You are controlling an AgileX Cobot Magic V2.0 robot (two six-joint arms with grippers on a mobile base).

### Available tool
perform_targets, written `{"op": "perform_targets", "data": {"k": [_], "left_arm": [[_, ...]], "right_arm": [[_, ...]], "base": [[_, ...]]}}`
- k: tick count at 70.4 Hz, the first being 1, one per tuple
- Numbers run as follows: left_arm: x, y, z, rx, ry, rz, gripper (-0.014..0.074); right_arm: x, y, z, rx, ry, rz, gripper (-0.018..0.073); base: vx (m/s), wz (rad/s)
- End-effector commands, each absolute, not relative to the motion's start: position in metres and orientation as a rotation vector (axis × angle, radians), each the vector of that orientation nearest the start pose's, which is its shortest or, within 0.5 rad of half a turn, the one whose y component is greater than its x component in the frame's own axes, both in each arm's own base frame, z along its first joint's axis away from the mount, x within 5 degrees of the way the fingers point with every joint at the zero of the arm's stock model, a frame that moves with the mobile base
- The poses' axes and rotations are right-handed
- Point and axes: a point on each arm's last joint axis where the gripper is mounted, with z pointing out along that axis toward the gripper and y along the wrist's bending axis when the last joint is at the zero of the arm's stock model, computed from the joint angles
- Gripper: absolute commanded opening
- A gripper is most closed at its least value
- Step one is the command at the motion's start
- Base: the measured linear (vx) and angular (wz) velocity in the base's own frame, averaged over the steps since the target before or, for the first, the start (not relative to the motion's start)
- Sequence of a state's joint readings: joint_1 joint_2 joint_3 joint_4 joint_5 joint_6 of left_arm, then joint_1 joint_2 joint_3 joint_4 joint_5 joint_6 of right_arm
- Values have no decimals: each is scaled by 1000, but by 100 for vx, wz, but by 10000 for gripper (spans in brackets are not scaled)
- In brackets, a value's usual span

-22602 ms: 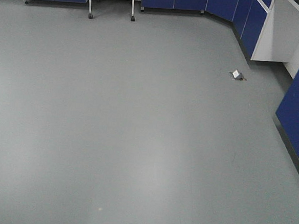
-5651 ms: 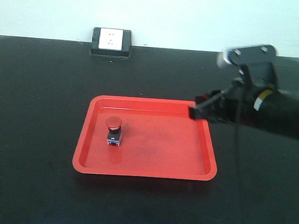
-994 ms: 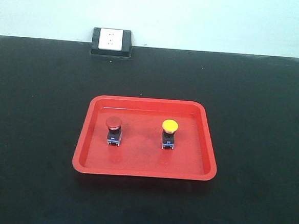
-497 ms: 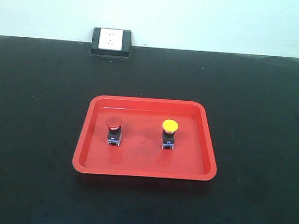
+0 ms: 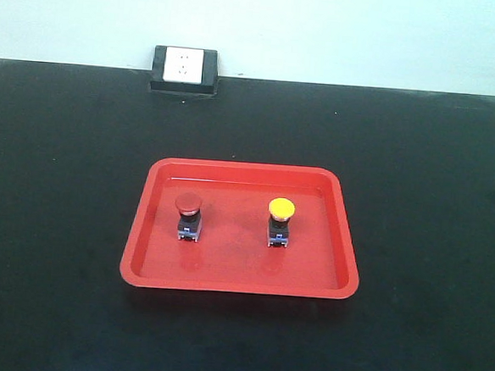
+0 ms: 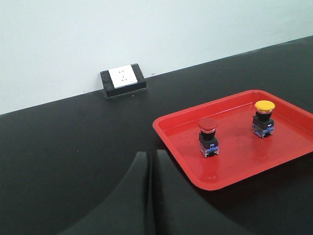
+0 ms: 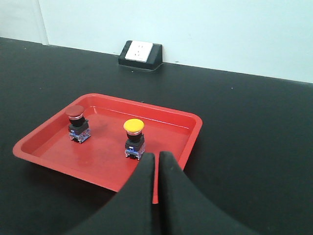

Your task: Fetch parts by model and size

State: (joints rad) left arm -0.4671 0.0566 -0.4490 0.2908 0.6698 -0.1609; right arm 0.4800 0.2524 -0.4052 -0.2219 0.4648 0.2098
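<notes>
— What do we have on the bench?

— A glossy red tray (image 5: 239, 280), rectangular with rounded corners and a raised lip, on a matte black tabletop (image 5: 61, 181). Its floor shines enough to mirror what stands on it. At the back edge of the table, against the pale wall, sits a black wedge-shaped socket box (image 5: 185, 69) with a white faceplate.

— And the parts?

— Both stand upright inside the tray, apart from each other. The red-capped switch (image 5: 187, 216) is toward the left side, the yellow-capped switch (image 5: 280, 221) toward the right. Each has a smooth domed mushroom cap on a dark blocky body with a blue base.

— Our grippers?

— In the wrist views we see the left gripper (image 6: 151, 171) and the right gripper (image 7: 156, 169) as dark curved fingers pressed together, nothing between them, both back from the switches. The right one's tips overlap the tray's near rim in its view.
</notes>
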Motion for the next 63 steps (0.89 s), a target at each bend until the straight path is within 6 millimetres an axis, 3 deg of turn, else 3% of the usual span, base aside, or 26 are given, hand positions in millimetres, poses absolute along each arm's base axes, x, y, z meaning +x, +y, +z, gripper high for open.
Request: {"op": "perform_targets", "data": {"k": [1, 30, 50, 63], "left_arm": [[26, 4, 310, 329, 1630, -159, -4], [27, 0, 308, 176, 1587, -101, -4], [50, -5, 256, 20, 1607, -98, -4], [51, -2, 222, -4, 1565, -52, -4]], "right_arm": [[61, 22, 306, -354, 1672, 258, -8], [61, 22, 306, -354, 1671, 259, -8], [61, 22, 306, -353, 1672, 260, -8], [61, 22, 306, -353, 1672, 261, -8]], "base": [[0, 0], [0, 0], [0, 0], [0, 0]]}}
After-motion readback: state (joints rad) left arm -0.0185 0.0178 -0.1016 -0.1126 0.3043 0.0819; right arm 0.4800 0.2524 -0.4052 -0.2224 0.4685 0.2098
